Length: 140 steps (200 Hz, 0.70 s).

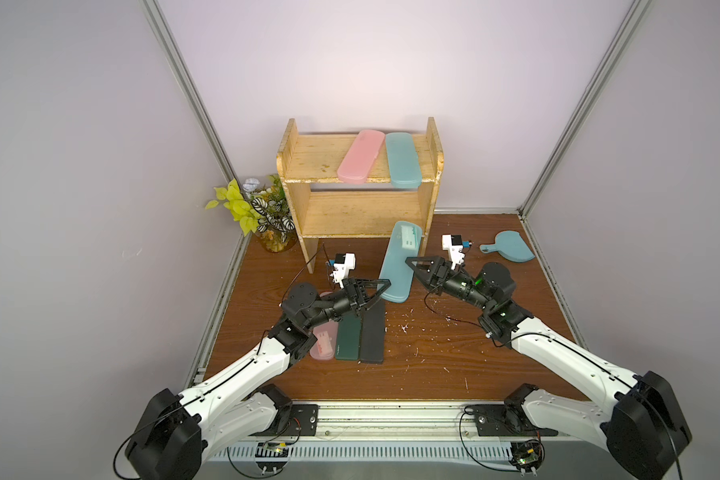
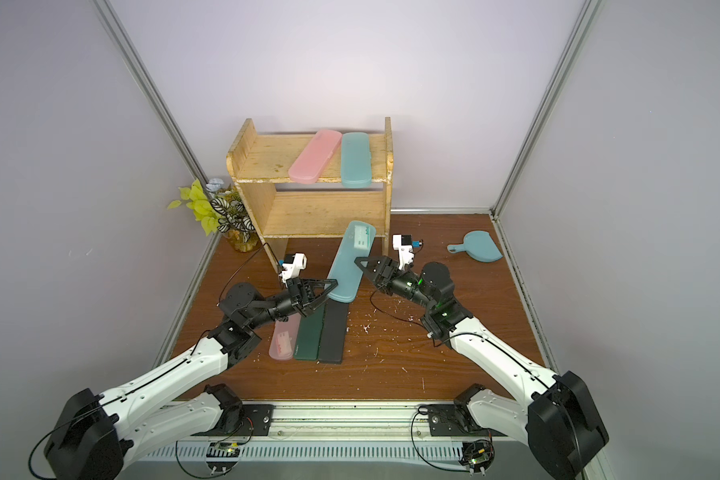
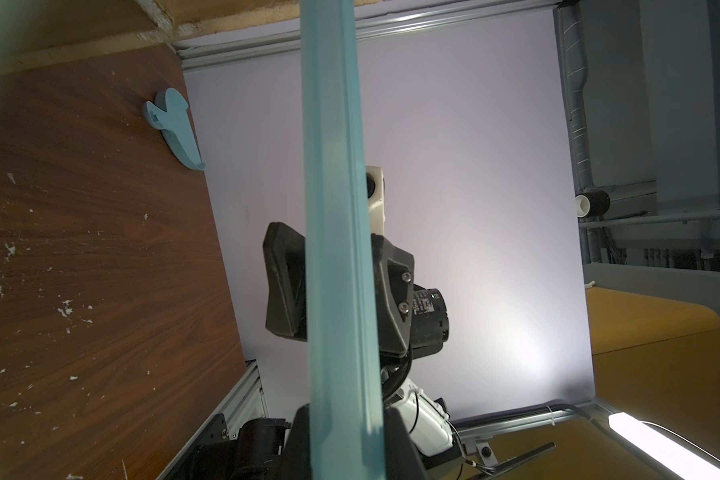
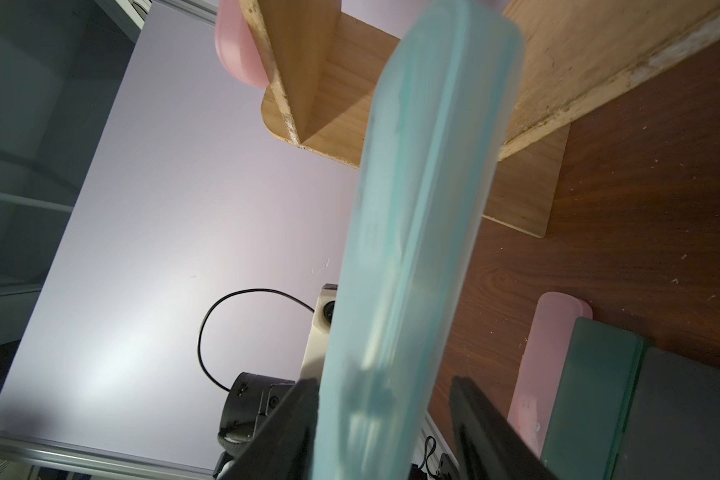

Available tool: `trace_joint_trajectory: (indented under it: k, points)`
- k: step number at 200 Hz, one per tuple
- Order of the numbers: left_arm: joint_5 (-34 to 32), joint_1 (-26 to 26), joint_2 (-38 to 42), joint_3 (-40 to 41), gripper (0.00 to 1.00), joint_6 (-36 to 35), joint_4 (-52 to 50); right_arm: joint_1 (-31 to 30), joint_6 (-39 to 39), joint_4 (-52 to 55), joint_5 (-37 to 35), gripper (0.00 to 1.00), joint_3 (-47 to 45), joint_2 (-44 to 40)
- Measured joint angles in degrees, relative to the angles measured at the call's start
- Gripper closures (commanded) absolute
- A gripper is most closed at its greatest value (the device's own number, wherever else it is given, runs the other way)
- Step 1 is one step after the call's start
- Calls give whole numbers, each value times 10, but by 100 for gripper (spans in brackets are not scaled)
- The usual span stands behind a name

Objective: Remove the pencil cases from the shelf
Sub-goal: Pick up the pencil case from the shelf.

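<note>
Shelf (image 1: 350,214) beside teal case (image 1: 395,266); left gripper (image 1: 386,285) clamps it, right gripper (image 1: 409,262) straddles it, unclosed.

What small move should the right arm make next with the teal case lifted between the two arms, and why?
Probably close the right gripper fully on the lifted teal case: its fingers straddle it with a gap on one side, while the left gripper alone is shut on its near end.

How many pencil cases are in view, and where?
6. On the shelf's top board: pink case, teal case. In the left pincer: second teal case. On the table: second pink case, green case, black case.
</note>
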<state>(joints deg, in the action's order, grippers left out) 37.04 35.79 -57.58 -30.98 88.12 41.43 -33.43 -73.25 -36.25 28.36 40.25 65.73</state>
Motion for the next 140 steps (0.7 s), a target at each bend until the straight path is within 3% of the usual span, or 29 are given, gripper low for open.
trace_joint_trajectory:
  k: [68,84,95,140]
  points:
    - [5,0,0,0,95,1,12,-6,-33,-59,-2,71,0,19]
    - [5,0,-2,0,84,0,17,-7,-49,-72,-8,75,-1,19]
    - [7,0,-5,0,68,-6,21,-9,-57,-78,-11,76,-1,19]
    - [6,1,-12,-2,26,-11,13,-10,-56,-81,-12,78,-27,9]
